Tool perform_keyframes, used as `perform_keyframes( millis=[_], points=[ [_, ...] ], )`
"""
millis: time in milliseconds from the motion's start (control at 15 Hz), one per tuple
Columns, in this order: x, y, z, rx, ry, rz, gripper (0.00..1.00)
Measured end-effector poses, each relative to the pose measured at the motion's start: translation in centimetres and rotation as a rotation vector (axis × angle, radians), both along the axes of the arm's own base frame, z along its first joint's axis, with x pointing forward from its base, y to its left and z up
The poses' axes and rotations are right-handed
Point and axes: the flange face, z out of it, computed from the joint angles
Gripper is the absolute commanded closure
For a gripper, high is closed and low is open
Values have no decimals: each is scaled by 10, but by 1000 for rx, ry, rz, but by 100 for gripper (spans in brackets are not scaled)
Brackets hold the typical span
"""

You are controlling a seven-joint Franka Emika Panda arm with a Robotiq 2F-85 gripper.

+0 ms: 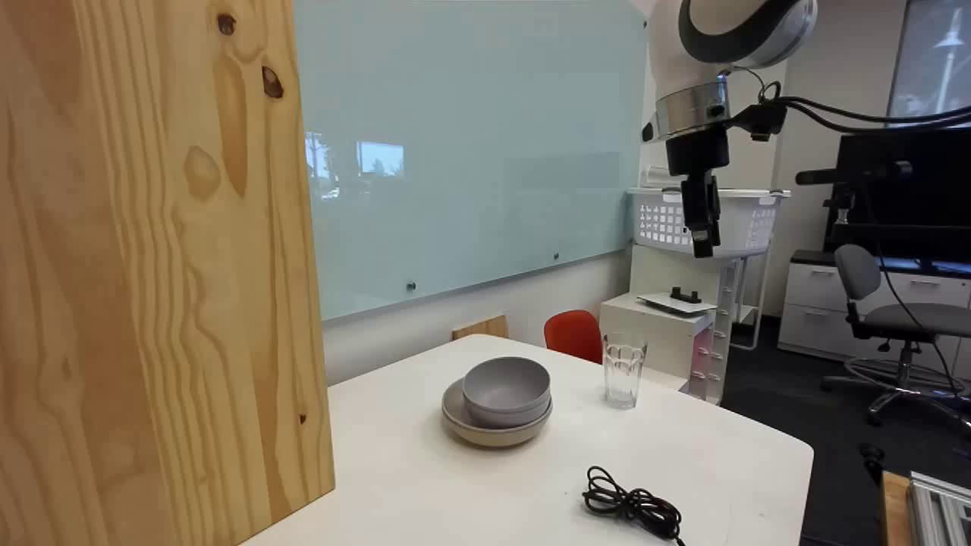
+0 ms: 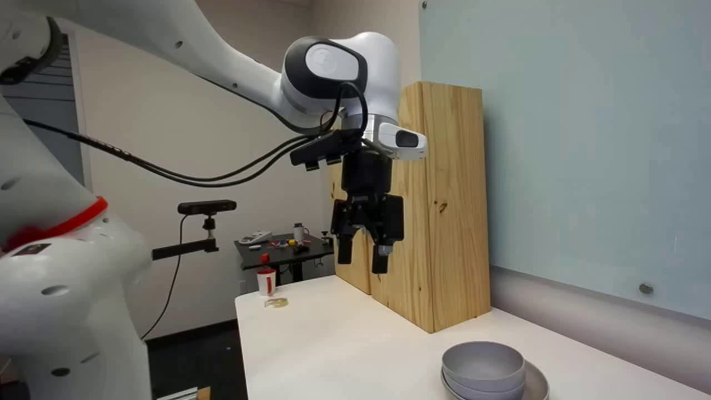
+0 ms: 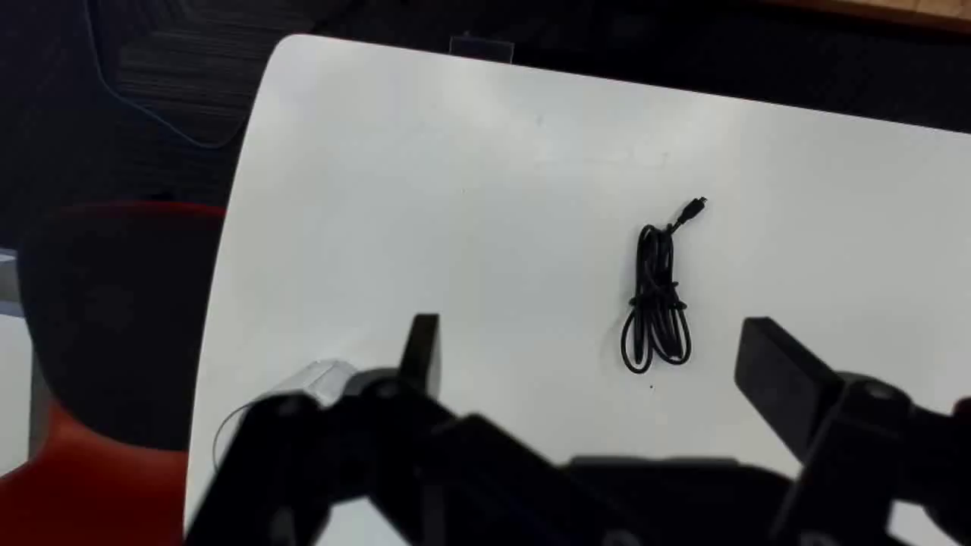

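Closest to us in the wrist view is the black, two-fingered gripper (image 3: 598, 356), its fingers spread wide with only air between them, hanging well above the smooth white counter (image 3: 470, 227). Below it we see a thin black cable (image 3: 657, 303), coiled and bound at its middle, lying well in from the counter's robot-side long edge with its plug aimed that way. Near the short edge, we find a clear, fluted drinking glass (image 1: 623, 375) standing upright. Farther in, towards the wall-side edge, round grey bowls (image 1: 507, 383) sit stacked inside a wider, shallow beige bowl (image 1: 489, 437). Just past the short edge we notice a red, round-backed chair (image 1: 573, 335). Towards the opposite end, in an exterior view, a tall, pale, knotty wooden box (image 2: 455, 222) stands along the wall-side edge, and we spot a white cylindrical mug (image 2: 263, 284) with a red handle near the far corner.
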Motion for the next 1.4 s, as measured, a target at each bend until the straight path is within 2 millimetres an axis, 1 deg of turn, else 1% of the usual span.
perform_keyframes(
  millis=[200, 467, 1067, 1200, 1267, 1400],
  points=[
    [1, 1, 1, -1, -2, 2, 0],
    [3, 7, 4, -7, -6, 18, 0],
    [4, 6, 4, -8, -11, 16, 0],
    [7, -6, 7, -7, -53, -20, 0],
    [10, -20, 10, -5, -87, -54, 0],
    [13, -54, 16, -2, -154, -125, 0]
  ],
)
